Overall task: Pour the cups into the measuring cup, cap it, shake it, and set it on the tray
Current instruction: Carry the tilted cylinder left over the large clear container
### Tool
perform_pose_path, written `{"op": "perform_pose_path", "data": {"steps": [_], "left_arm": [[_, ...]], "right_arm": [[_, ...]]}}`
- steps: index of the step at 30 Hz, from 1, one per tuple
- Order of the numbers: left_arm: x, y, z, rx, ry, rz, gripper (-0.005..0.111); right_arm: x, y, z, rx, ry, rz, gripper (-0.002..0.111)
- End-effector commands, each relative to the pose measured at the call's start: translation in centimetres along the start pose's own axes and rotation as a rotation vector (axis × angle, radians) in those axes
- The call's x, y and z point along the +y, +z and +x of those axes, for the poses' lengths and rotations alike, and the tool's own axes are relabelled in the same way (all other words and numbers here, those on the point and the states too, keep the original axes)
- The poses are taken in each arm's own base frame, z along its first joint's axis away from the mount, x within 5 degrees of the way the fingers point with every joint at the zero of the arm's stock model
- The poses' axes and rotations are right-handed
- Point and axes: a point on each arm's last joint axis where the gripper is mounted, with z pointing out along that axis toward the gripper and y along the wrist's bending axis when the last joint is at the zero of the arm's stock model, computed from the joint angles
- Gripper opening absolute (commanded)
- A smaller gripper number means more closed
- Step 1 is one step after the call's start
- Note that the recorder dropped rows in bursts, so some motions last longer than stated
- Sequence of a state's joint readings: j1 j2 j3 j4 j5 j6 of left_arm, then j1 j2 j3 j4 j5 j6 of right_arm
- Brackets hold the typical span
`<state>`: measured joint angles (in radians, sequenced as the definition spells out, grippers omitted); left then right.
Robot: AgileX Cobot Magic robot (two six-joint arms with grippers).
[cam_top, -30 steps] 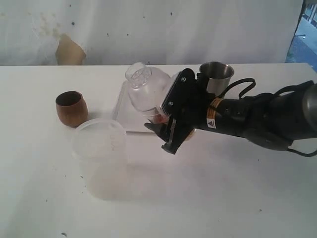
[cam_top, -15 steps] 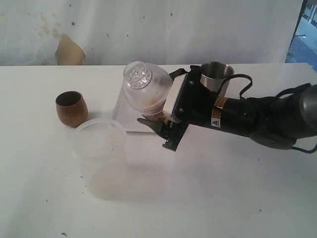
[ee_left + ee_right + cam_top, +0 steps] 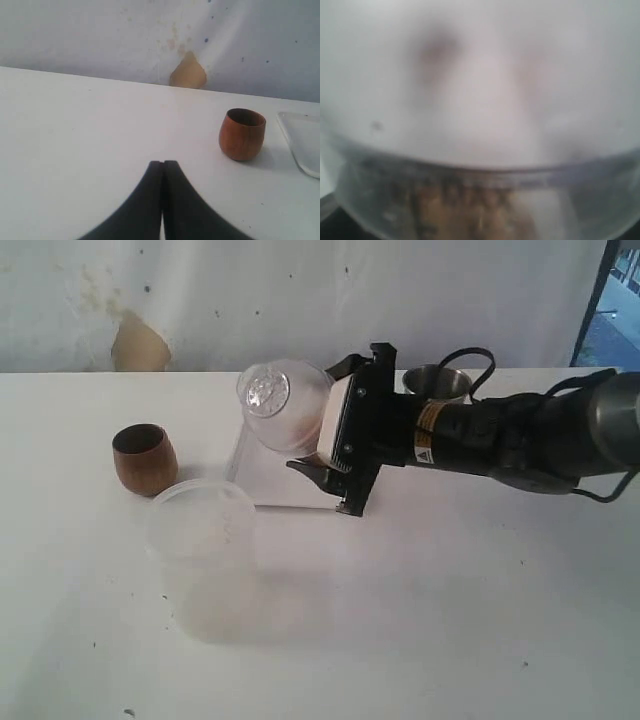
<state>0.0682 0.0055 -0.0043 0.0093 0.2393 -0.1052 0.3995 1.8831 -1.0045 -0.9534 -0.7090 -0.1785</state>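
**Over the tray [image 3: 265, 485], the shake appears in hand**

The right gripper [image 3: 310, 418] grasps the measuring cup [image 3: 280, 405], tipped sideways above the tray, seemingly capped, brown contents [image 3: 465, 205] inside. The left gripper [image 3: 163, 165] sits clenched, empty, near the wooden cup [image 3: 242, 134]. Next calls for righting the cup and lowering it flat onto the tray before letting go.

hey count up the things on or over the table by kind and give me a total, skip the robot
wooden cup: 1
steel tumbler: 1
measuring cup: 1
frosted tub: 1
tray: 1
Total: 5
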Motion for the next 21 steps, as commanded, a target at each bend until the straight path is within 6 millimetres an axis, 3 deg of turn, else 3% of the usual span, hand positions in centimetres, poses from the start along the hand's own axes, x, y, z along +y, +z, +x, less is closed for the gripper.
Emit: {"op": "perform_pose_path", "data": {"steps": [1,21], "left_arm": [[0.0,-0.01,0.06,-0.008,-0.004,0.002,0.0],[0.0,-0.01,0.06,-0.008,-0.004,0.002,0.0]], "right_arm": [[-0.33,0.4,-0.01,-0.024,-0.035,0.006,0.0],[-0.72,1.28,-0.44,-0.009,-0.269,0.008,0.0]]}}
